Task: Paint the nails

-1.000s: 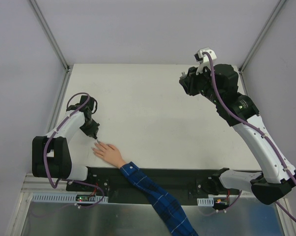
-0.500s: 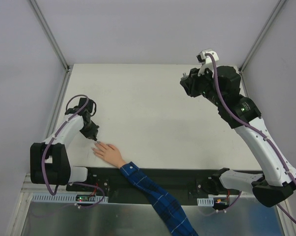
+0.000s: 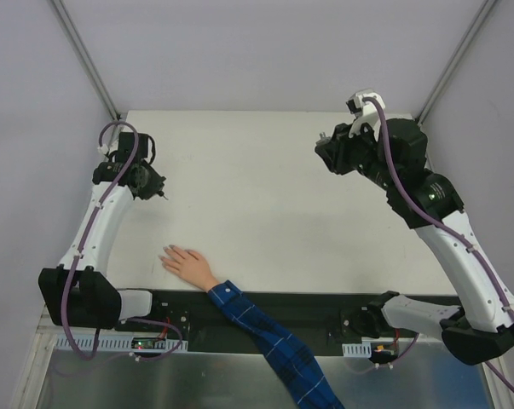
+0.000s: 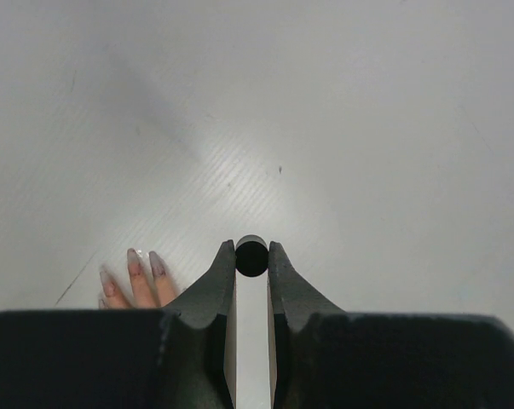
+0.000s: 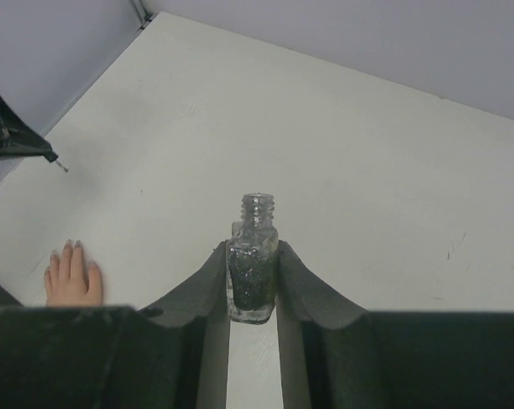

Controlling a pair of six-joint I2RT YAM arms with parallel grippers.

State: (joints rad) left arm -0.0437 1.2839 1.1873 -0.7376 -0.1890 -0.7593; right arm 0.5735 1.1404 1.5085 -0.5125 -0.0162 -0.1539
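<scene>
1. the table is a flat off-white sheet with faint scuffs and small dark specks, and in the left wrist view a soft patch of glare lies across it.
2. plain pale grey walls close it in on the far, left and right sides, with thin metal posts slanting up from the far corners.
3. a black strip runs along the table's near edge, and below it sits a shiny metal ledge.
4. the hand lies flat, palm down, near the near-left part of the table, fingers spread toward the left wall; its blue plaid sleeve crosses the black strip.
5. the nails are at the fingertips, resting on the table; they look long and greyish.
6. the left end effector hangs above the left side of the table, well apart from the hand, its fingers pinching a small black round cap; a thin tip pokes out below it.
7. the right end effector is raised over the far-right part of the table, its fingers pressed against a small glass bottle held upright, dark glittery liquid inside and the neck open.
</scene>
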